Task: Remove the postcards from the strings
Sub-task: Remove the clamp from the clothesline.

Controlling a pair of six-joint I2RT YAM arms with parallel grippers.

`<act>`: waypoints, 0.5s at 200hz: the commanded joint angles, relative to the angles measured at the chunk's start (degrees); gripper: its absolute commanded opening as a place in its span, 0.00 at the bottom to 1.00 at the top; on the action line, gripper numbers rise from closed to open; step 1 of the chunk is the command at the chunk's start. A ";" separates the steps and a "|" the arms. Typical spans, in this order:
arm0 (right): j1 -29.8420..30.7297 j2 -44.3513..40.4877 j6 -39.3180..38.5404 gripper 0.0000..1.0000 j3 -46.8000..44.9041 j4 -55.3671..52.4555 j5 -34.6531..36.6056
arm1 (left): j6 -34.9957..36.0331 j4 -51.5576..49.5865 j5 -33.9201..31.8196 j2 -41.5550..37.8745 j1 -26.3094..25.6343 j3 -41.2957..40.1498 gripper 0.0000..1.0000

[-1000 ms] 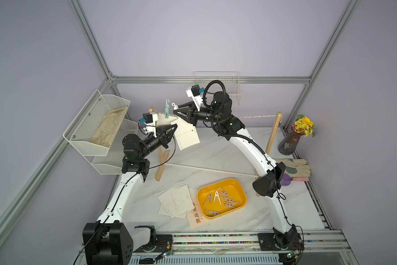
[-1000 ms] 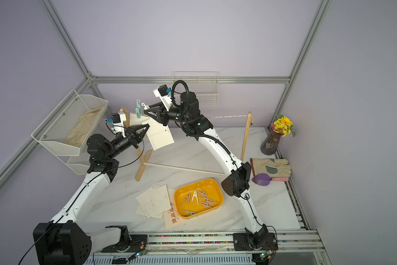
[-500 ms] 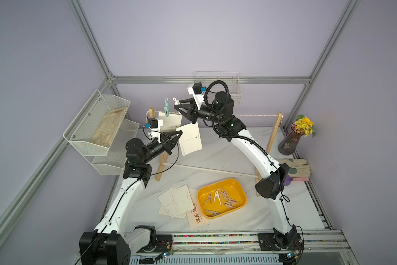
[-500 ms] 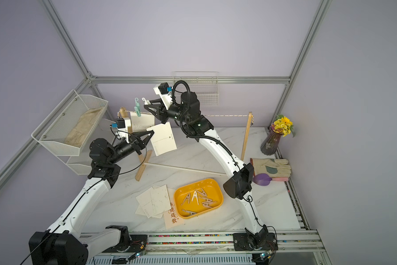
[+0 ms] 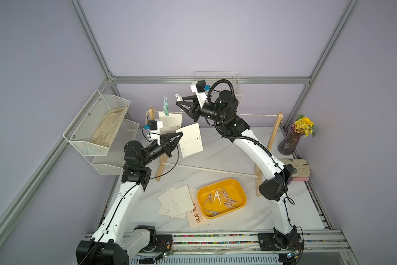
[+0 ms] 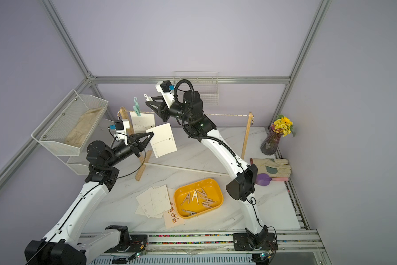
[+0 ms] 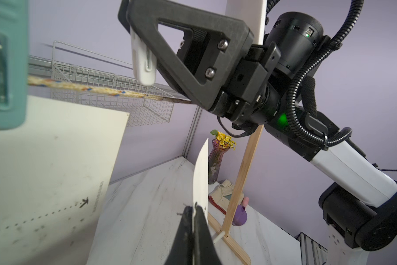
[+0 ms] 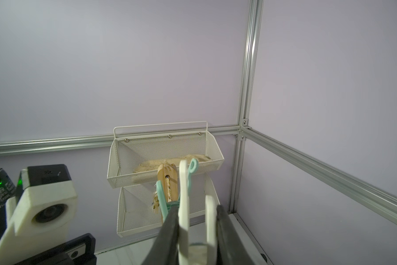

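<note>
My left gripper is shut on the edge of a cream postcard, which it holds tilted below the string and clear of it. My right gripper is shut on a white clothespin just above the string. Another postcard hangs near the left post, pinned by a teal clothespin. A pile of postcards lies on the table, with a pink calligraphy card beside it.
A yellow tray with several clothespins sits at the front. White mesh baskets hang on the left wall. At the right are a vase of flowers and a glove. A white rod joins the stand's feet.
My left gripper has drawn its postcard away from the string. My right gripper has lifted the white clothespin slightly above the string.
</note>
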 commanded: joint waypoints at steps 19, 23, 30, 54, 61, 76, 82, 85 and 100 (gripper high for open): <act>0.28 -9.06 -3.45 0.23 -6.81 5.30 1.68 | -1.38 -1.41 -1.23 -3.60 -0.50 -3.03 0.03; 0.24 -9.98 -3.56 0.23 -7.95 5.64 1.76 | -1.38 -1.83 -1.33 -3.81 -0.50 -3.05 0.04; 0.27 -11.58 -3.77 0.23 -10.09 6.43 1.89 | -1.42 -2.64 -1.59 -4.29 -0.50 -3.18 0.04; 0.21 -17.66 -4.35 0.23 -18.82 7.96 2.61 | -2.87 -6.29 -3.02 -6.34 -0.50 -3.68 0.04; 0.23 -19.88 -4.24 0.23 -21.95 8.10 3.05 | -3.11 -8.68 -4.71 -7.12 -0.50 -3.65 0.04; 0.22 -25.50 -4.00 0.23 -30.32 8.68 3.45 | -3.91 -15.47 -9.47 -9.28 -0.50 -3.41 0.05; 0.23 -27.72 -3.15 0.23 -34.21 9.62 3.47 | -4.31 -19.13 -12.10 -10.21 -0.50 -3.15 0.05; 0.22 -28.98 -2.70 0.23 -36.28 10.09 3.42 | -4.60 -21.43 -13.54 -10.72 -0.50 -2.88 0.05; 0.30 -34.31 -0.71 0.23 -45.47 10.85 3.60 | -5.78 -31.98 -19.98 -13.03 -0.50 -1.76 0.06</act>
